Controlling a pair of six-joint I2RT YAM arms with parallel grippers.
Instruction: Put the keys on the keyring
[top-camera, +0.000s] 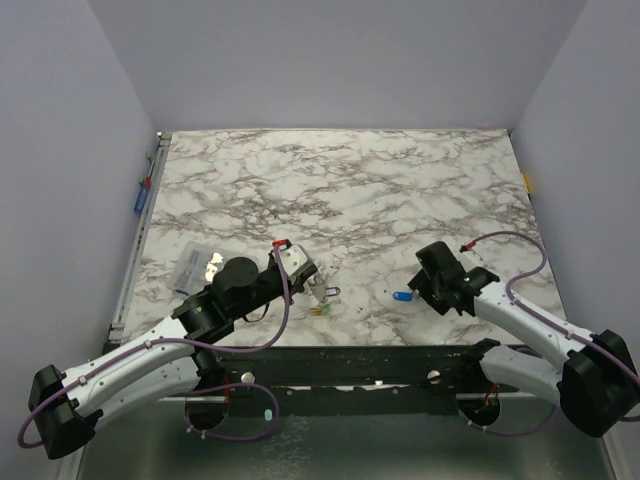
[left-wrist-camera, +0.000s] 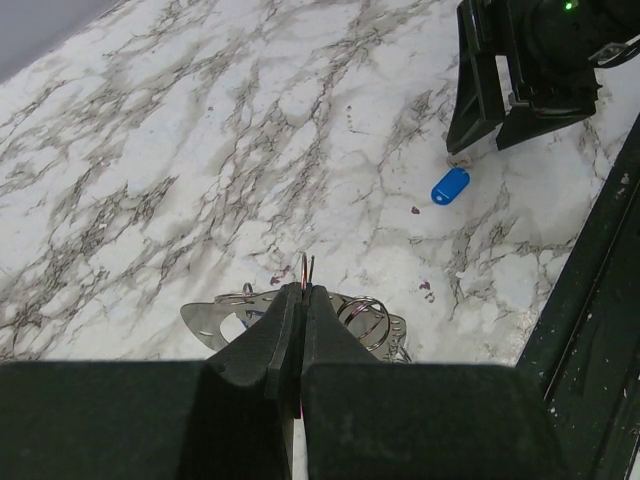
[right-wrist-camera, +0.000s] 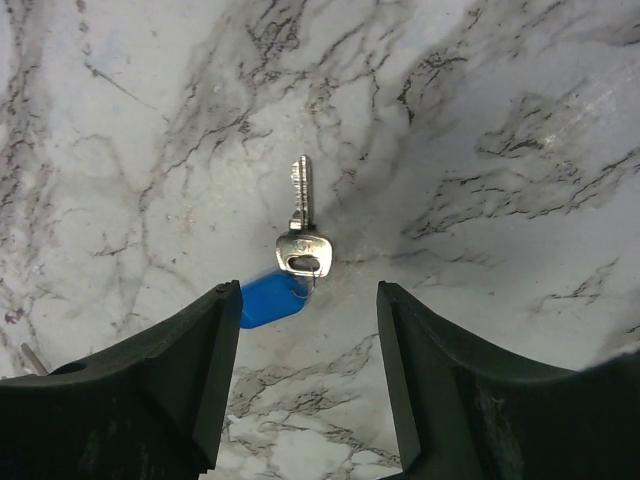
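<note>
Key with blue tag (right-wrist-camera: 300, 215) lies flat on desk (right-wrist-camera: 480, 120), framed by wide-spread jaws of right end effector (right-wrist-camera: 305, 300). Left of that key, left end effector (left-wrist-camera: 303, 292) pinches keyring (left-wrist-camera: 306, 264) wire, jaws closed.

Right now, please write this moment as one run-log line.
left gripper: shut on keyring | right gripper: open, above blue-tagged key on table

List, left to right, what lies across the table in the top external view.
Clear plastic bag → left gripper → blue-tagged key → right gripper. Green and yellow keys overlap the left gripper's span, so omitted.
</note>
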